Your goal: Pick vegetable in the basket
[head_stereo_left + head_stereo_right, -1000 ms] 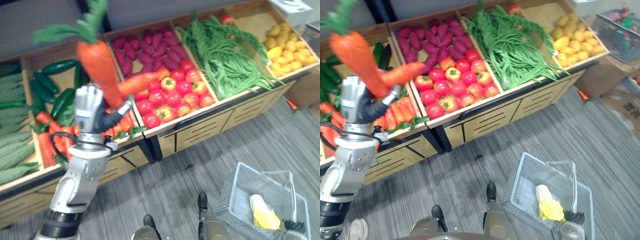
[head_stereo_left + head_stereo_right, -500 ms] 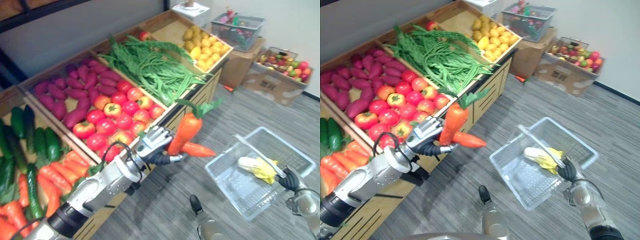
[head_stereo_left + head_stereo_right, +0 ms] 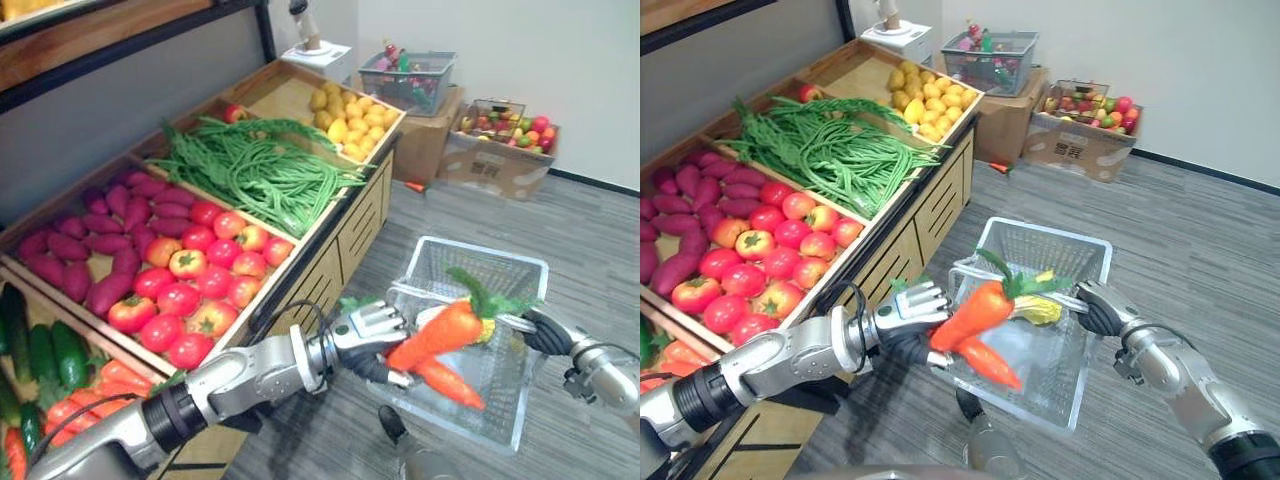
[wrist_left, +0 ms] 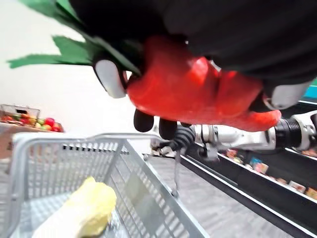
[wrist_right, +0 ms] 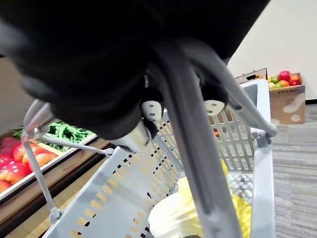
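Holding two carrots over the open basket, lower centre-right of the frame.

Along the left and top, a wooden produce stand of tomatoes and green beans; to the right, grey floor. Held up by the right hand, fingers curled round its handle, with a yellow vegetable lying inside. Clamped in the curled fingers of the left hand, just left of the near rim: one slanting up-right to its leafy top, the other pointing down-right, both above the opening. Likely needing only a short drop and a loosened grip.
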